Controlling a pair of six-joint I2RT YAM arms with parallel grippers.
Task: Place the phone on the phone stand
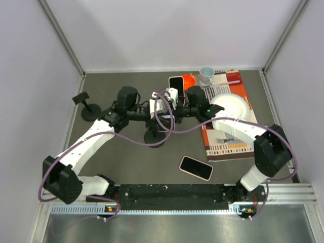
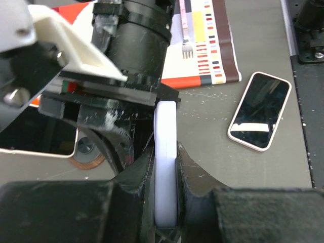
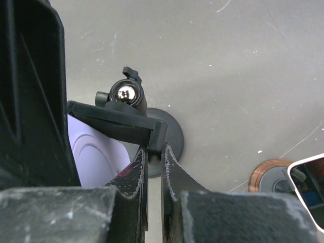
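My left gripper (image 1: 157, 109) (image 2: 165, 149) is shut on a white phone (image 2: 165, 172), held edge-on above the table's middle. Its pale back shows in the right wrist view (image 3: 96, 157). My right gripper (image 1: 171, 105) (image 3: 154, 149) is shut on the lip of the black phone stand's cradle (image 3: 119, 121). The stand's ball joint (image 3: 125, 93) and round base (image 3: 172, 136) (image 1: 154, 136) sit below it. The phone is beside the cradle; whether they touch I cannot tell.
A pink-cased phone (image 1: 196, 167) (image 2: 259, 111) lies flat near the front. Another phone (image 1: 175, 83) (image 3: 309, 187) is at the back beside a copper-ringed disc (image 3: 271, 174). A second black stand (image 1: 90, 112) is at left. A striped mat (image 1: 228, 144), plate (image 1: 230, 106), cup (image 1: 206, 75) and orange bowl (image 1: 189, 81) are at right.
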